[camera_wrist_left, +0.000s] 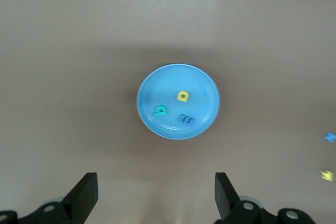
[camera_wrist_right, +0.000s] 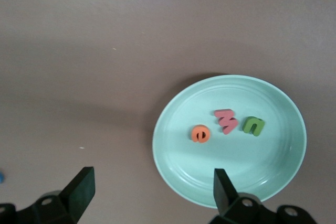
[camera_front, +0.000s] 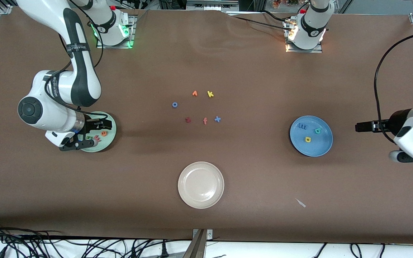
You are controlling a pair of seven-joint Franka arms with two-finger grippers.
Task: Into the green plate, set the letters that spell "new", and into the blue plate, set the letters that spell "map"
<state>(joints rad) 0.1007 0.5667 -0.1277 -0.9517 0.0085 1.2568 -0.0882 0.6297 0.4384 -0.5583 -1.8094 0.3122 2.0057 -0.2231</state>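
Orange e [camera_wrist_right: 200,134], salmon w [camera_wrist_right: 226,120], olive n [camera_wrist_right: 253,126] in green plate [camera_wrist_right: 184,166] under open, empty right gripper [camera_wrist_right: 149,195]; blue m [camera_wrist_left: 186,119], teal p [camera_wrist_left: 159,110], yellow a [camera_wrist_left: 182,96] in blue plate [camera_wrist_left: 152,85]; left gripper [camera_wrist_left: 156,198] open, empty, waiting beside it.

The right arm bent down low, and its tool [camera_wrist_right: 149,195] had its two fingers spread wide apart, holding nothing. The left arm waited, its tool [camera_wrist_left: 156,195] also wide apart and holding nothing.
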